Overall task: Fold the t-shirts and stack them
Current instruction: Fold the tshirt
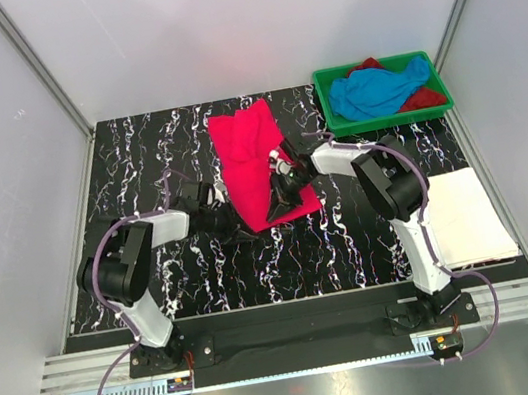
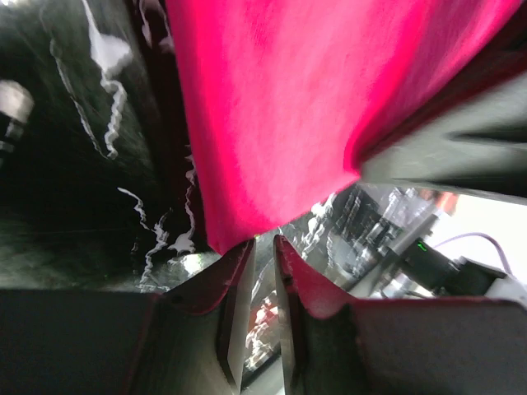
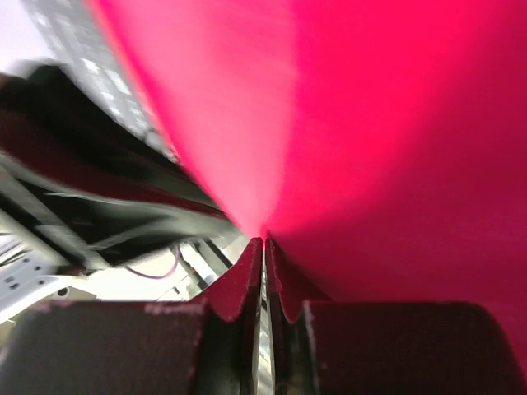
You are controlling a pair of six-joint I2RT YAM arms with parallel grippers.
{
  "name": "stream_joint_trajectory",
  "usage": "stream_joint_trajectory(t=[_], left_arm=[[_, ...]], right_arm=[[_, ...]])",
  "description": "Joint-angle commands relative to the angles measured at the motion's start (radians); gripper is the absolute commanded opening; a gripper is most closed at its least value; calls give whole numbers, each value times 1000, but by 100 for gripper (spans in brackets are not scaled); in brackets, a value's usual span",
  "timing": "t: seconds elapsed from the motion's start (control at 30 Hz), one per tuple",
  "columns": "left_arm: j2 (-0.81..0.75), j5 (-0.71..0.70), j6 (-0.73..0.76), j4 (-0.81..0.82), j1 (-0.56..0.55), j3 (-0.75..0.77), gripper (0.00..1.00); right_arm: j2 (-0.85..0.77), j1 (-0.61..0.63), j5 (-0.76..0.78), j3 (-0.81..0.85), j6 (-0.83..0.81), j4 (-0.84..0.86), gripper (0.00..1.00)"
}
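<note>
A hot pink t-shirt lies as a long folded strip on the black marbled table. My right gripper is at the strip's near edge, toward the left corner. In the right wrist view it is shut on a fold of the pink cloth, which rises from its tips. My left gripper is at the strip's near left edge. In the left wrist view its jaws stand a narrow gap apart with nothing between them. A corner of the pink cloth ends just at the left fingertip.
A green tray at the back right holds a sky blue shirt over a dark red one. A folded white shirt lies at the right edge. Grey walls enclose the table.
</note>
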Motion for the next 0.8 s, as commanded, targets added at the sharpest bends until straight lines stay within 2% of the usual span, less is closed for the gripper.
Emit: stream_joint_trajectory(t=[0.0,0.13,0.27,0.47,0.63,0.77], left_arm=[[21,-53,35,41,9,-24,23],[8,-50,57,15,11,-26,21],[-80,-33,69,-44,11,-15,20],[-176,26,29,-72,11,58,26],[-84,54,-10,-3,12,100,27],[46,42,0,28,12,104,25]], right_arm=[[11,-1,-2,-71,-11,18,10],[-3,-2,32,-112,-38,8,9],[-64,-2,57,-90,-60,-30,9],[-97,-8,57,18,-68,-93,9],[-84,-68,41,26,-74,-101,9],[-90,-126,29,-66,-97,-72,9]])
